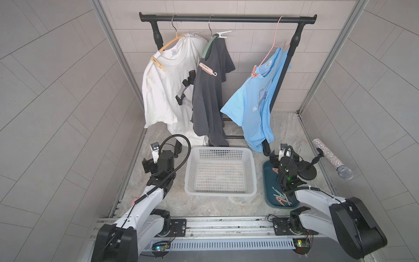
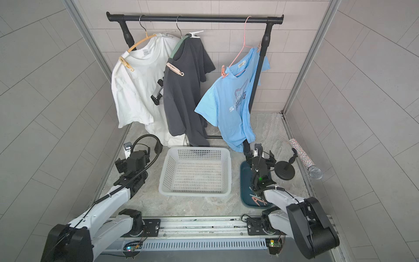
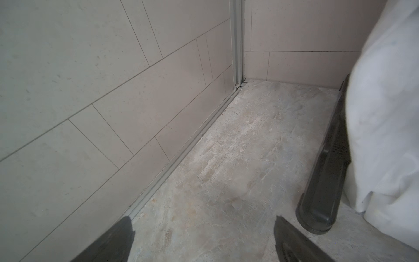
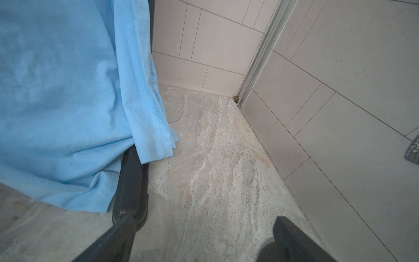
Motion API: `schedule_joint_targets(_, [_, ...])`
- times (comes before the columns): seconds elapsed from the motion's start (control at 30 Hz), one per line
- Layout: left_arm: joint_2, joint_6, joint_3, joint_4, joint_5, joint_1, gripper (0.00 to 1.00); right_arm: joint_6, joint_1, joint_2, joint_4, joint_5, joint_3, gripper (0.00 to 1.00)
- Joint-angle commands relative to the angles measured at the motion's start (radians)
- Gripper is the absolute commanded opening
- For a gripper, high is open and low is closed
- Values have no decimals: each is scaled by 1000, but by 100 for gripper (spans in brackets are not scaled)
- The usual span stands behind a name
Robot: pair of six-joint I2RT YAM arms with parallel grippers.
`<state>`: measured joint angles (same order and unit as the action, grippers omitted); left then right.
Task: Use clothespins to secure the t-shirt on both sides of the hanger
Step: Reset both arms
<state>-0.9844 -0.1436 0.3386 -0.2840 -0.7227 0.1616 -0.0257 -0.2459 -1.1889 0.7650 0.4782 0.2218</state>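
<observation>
Hanging from the rack [image 1: 226,20] at twelve: white t-shirt [image 1: 163,90] overlapping dark t-shirt [image 1: 208,97], blue t-shirt [image 1: 251,106] apart at one. Sitting toward six, basket [image 1: 220,149], bare floor [image 1: 172,199] at its nine and six. Lying in the tray [image 1: 269,179] at four, loose clothespins [image 1: 282,200]; others clipped on each hanger [image 1: 171,42]. Standing spread wide and gripping nothing: left gripper [image 3: 201,238] at eight, right gripper [image 4: 204,238] at four by the tray's far edge.
</observation>
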Motion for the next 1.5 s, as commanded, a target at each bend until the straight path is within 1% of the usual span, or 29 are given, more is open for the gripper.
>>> schedule_joint_targets(0.0, [-49, 43, -89, -286, 15, -7, 100, -3, 0, -88, 233, 16, -29, 97])
schedule_joint_targets(0.07, [-105, 62, -107, -378, 36, -7, 100, -14, -1, -140, 318, 22, -45, 97])
schedule_joint_targets(0.1, [-139, 68, -105, -391, 61, -7, 100, -41, -8, -160, 360, 27, -50, 97])
schedule_joint_targets(0.13, [-175, 71, -98, -395, 74, -7, 100, -50, -9, -171, 386, 28, -54, 97])
schedule_joint_targets(0.2, [-249, 122, -91, -491, 108, -7, 100, -53, -10, -178, 409, 35, -62, 97])
schedule_joint_targets(0.33, [-314, 137, -95, -598, 163, -8, 100, -57, -9, -179, 402, 27, -57, 97])
schedule_joint_targets(0.43, [-342, 148, -104, -670, 159, -9, 100, -73, -9, -200, 414, 25, -50, 97])
schedule_joint_targets(0.5, [-367, 155, -109, -716, 157, -14, 100, -71, 9, -244, 453, 12, -48, 98])
schedule_joint_targets(0.6, [-363, 154, -89, -668, 204, -21, 100, -55, 45, -348, 571, -16, -50, 98])
schedule_joint_targets(0.67, [-368, 154, -88, -674, 228, -30, 100, -35, 64, -423, 660, -30, -54, 97])
schedule_joint_targets(0.7, [-367, 145, -91, -678, 234, -32, 100, -33, 73, -432, 653, -63, -53, 97])
schedule_joint_targets(0.73, [-368, 112, -95, -686, 239, -36, 100, -33, 73, -443, 650, -70, -49, 97])
schedule_joint_targets(0.77, [-381, 95, -102, -686, 282, -47, 100, -36, 75, -462, 663, -66, -42, 97])
schedule_joint_targets(0.83, [-468, 100, -95, -749, 297, -53, 100, -35, 77, -447, 614, -75, -25, 98])
schedule_joint_targets(0.87, [-541, 114, -87, -809, 319, -53, 100, -29, 81, -440, 589, -76, -16, 99])
schedule_joint_targets(0.9, [-631, 156, -82, -945, 337, -51, 100, -24, 88, -437, 573, -79, -10, 100])
schedule_joint_targets(0.93, [-667, 187, -86, -1010, 347, -43, 100, -17, 94, -435, 563, -84, -7, 100])
schedule_joint_targets(0.97, [-620, 169, -84, -926, 336, -33, 100, -9, 104, -429, 551, -91, -6, 100])
schedule_joint_targets(1.0, [-568, 148, -58, -802, 320, -34, 100, 1, 112, -424, 535, -102, -2, 100])
schedule_joint_targets(1.07, [-542, 134, 11, -641, 305, -36, 100, 9, 120, -418, 498, -111, 13, 100])
schedule_joint_targets(1.1, [-564, 125, 35, -628, 282, -38, 100, 10, 121, -412, 470, -113, 28, 100])
schedule_joint_targets(1.13, [-601, 126, 51, -653, 255, -37, 100, 14, 123, -405, 419, -119, 48, 100])
schedule_joint_targets(1.17, [-628, 134, 32, -735, 271, -48, 100, 15, 127, -400, 365, -126, 73, 100])
schedule_joint_targets(1.2, [-621, 119, 32, -726, 252, -53, 100, 17, 129, -396, 322, -130, 93, 100])
schedule_joint_targets(1.23, [-601, 92, 41, -665, 259, -58, 100, 21, 133, -393, 282, -137, 109, 100])
schedule_joint_targets(1.27, [-598, 87, 53, -639, 262, -63, 100, 27, 142, -390, 272, -154, 112, 100])
schedule_joint_targets(1.33, [-619, 98, 44, -691, 271, -72, 100, 24, 146, -391, 289, -178, 102, 100])
schedule_joint_targets(1.37, [-612, 94, 48, -672, 272, -72, 100, 20, 150, -393, 293, -206, 103, 100])
schedule_joint_targets(1.47, [-614, 96, 45, -683, 276, -73, 100, 33, 178, -384, 219, -273, 134, 100])
